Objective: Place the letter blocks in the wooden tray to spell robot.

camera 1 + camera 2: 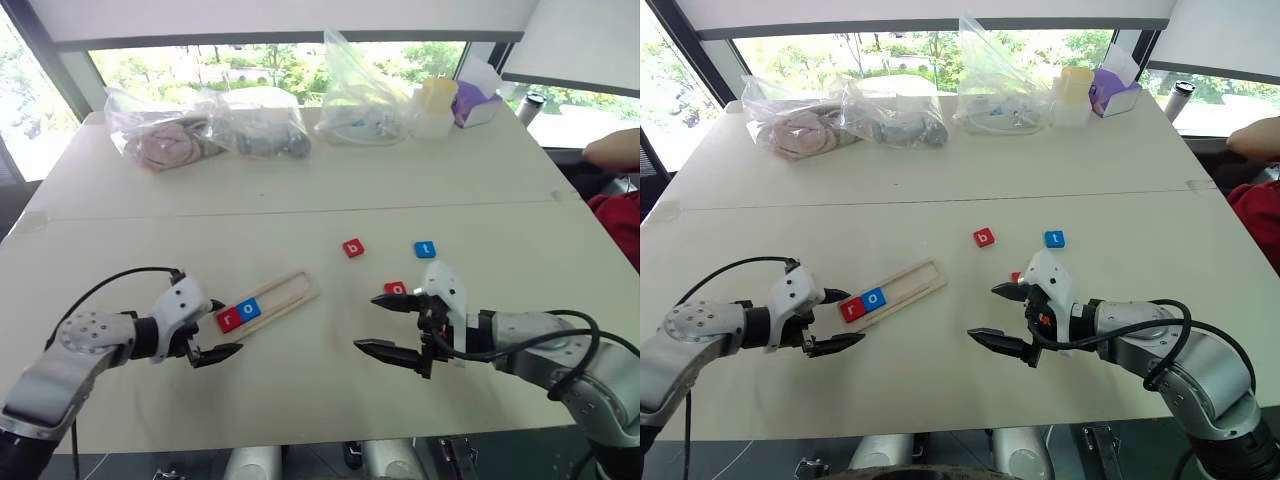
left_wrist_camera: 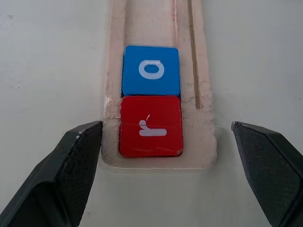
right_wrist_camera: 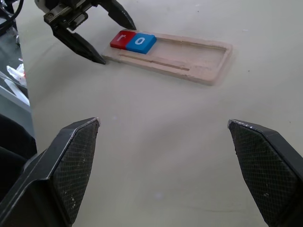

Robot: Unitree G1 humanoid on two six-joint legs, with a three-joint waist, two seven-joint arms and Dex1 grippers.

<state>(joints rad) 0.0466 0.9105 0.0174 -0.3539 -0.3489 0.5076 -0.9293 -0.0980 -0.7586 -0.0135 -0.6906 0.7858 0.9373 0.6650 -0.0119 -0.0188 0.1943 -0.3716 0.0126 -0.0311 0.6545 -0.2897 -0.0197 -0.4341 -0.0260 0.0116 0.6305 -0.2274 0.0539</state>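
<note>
The wooden tray [image 1: 293,291] lies slanted on the white table, left of centre. A red r block [image 1: 229,320] and a blue o block [image 1: 249,310] sit side by side at its near end. My left gripper [image 1: 225,327] is open, its fingers [image 2: 71,165] straddling that end of the tray [image 2: 203,94] beside the r block [image 2: 150,126]. A red b block [image 1: 353,248] and a blue t block [image 1: 425,249] lie loose further right. A red o block [image 1: 395,288] peeks out behind my right gripper [image 1: 365,322], which hangs open and empty above bare table.
Clear plastic bags [image 1: 160,135] [image 1: 262,125] [image 1: 360,100], a yellow-lidded container [image 1: 437,105] and a purple box [image 1: 478,100] line the table's far edge. A person's arm [image 1: 615,150] rests at the far right. A seam crosses the table behind the blocks.
</note>
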